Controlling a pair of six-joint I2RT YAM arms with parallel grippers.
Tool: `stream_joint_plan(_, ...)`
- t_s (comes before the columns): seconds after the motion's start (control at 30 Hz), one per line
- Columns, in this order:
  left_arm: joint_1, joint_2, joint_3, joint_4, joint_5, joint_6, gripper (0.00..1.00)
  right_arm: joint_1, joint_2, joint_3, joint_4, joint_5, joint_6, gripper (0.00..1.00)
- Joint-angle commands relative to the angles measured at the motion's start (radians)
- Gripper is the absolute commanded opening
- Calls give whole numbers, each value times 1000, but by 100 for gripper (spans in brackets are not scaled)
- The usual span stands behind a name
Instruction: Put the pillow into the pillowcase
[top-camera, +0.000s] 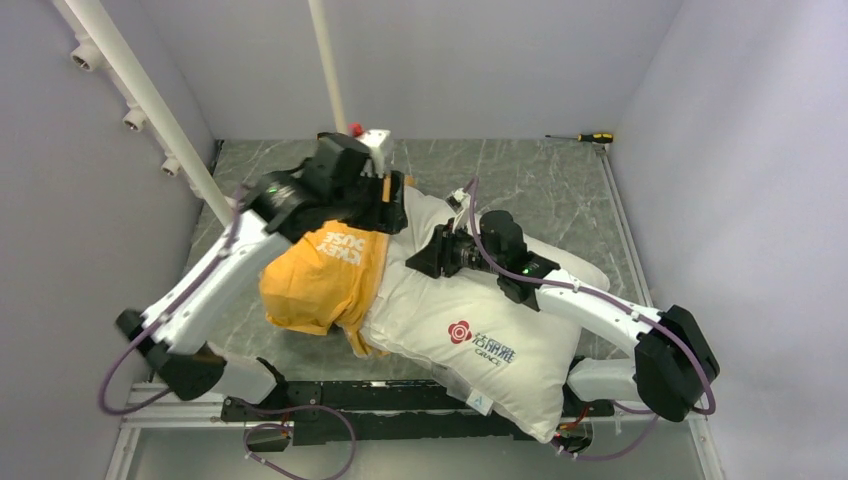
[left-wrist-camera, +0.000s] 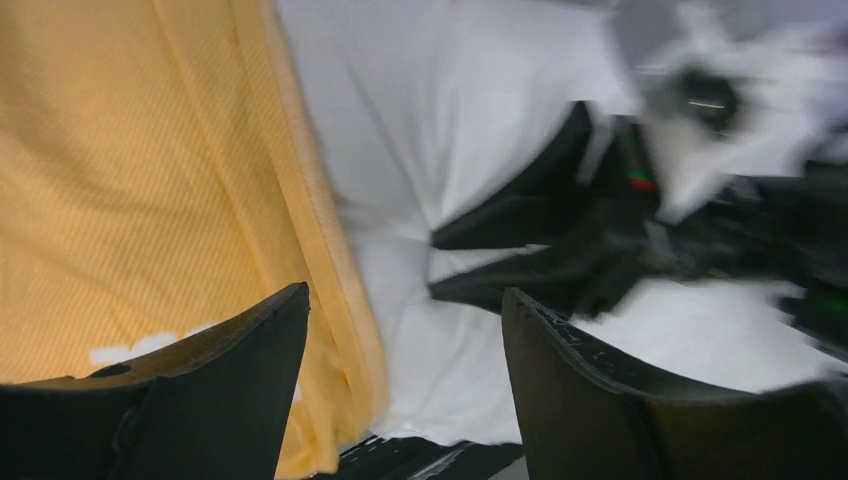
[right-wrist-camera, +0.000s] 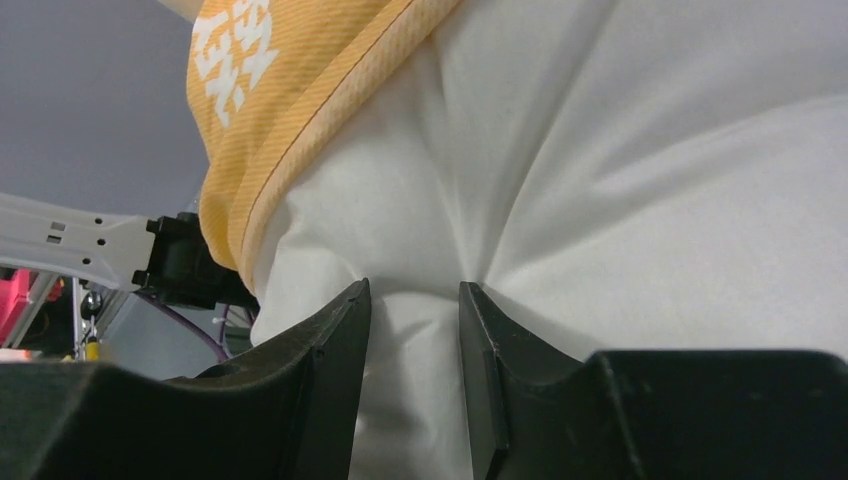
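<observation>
Pillow (right-wrist-camera: 620, 200) seemingly pinched in right end effector (right-wrist-camera: 412, 292).

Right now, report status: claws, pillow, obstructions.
Left claw open, over pillowcase hem. Right claw pinching pillow fold. One pillow end inside pillowcase, most outside. Nothing seen blocking.

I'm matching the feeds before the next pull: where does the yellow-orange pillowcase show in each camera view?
Top external: the pillowcase lies left of centre, against the left side of the white pillow.
Left wrist: it fills the left part of the picture.
Right wrist: it is in the upper left corner.
Shared landmark: the pillowcase's hem where it meets the pillow, visible in all three views.
</observation>
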Motion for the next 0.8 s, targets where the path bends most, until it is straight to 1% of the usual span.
stream_joint_plan(0.0,-3,84,-49,-53,-122,21,75,22,15,-58,-135,-60,30,41)
stream_joint_plan(0.1,-4,110,-82,-52,-147,23,75,22,18,-49,-126,-69,35,41)
stream_joint_plan(0.13,-3,120,-91,-53,-153,22,73,22,23,-43,-125,-73,34,41)
stream_joint_plan(0.17,-3,132,-100,-56,-162,21,68,23,26,-36,-126,-75,32,42)
stream_joint_plan(0.2,-2,140,-103,-63,-172,16,59,23,33,-29,-128,-79,30,42)
stream_joint_plan(0.23,-3,144,-107,-66,-179,15,47,23,37,-20,-129,-78,26,42)
stream_joint_plan(0.3,-2,141,-113,-51,-183,15,15,23,45,-10,-123,-83,18,42)
stream_joint_plan(0.33,-2,135,-111,-40,-180,19,4,23,47,-5,-117,-86,17,42)
stream_joint_plan(0.37,-3,127,-104,-33,-172,18,0,23,48,-4,-104,-91,19,43)
stream_joint_plan(0.53,-3,54,-95,50,-77,35,0,22,68,4,6,-144,58,44)
stream_joint_plan(0.6,-3,35,-77,41,-79,30,0,22,85,15,58,-163,91,46)
stream_joint_plan(0.67,-2,20,-50,32,-59,30,0,20,102,27,112,-174,119,51)
stream_joint_plan(0.73,-2,-3,-38,76,15,37,0,20,122,42,150,-179,147,57)
stream_joint_plan(0.77,-3,-17,-36,99,58,34,0,20,137,49,167,-179,157,57)
